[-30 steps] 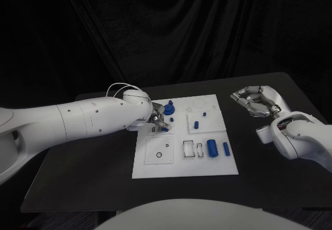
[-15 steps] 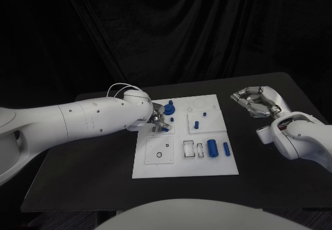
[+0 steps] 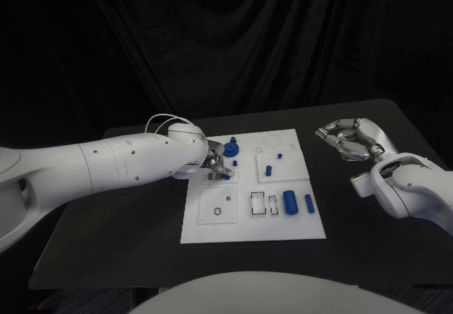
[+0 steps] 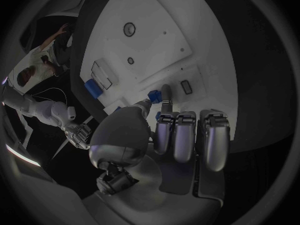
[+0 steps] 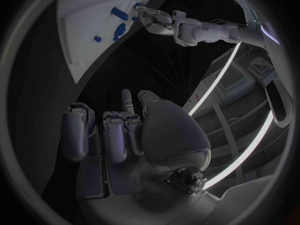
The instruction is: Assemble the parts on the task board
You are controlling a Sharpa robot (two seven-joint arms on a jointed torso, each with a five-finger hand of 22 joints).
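Observation:
The white task board lies in the middle of the black table. My left hand hovers over the board's left half and pinches a small blue part between thumb and a finger, just above the board. That part sits low beside a square plate. A blue knob stands just behind the hand. A blue peg, a thick blue cylinder and a slim blue bar rest on the board's right half. My right hand hangs off the board to the right, fingers curled, holding nothing.
In the right wrist view my right hand is curled above bare table, with the board and my left hand far off. A square plate with a ring lies at the board's front left. Black table surrounds the board.

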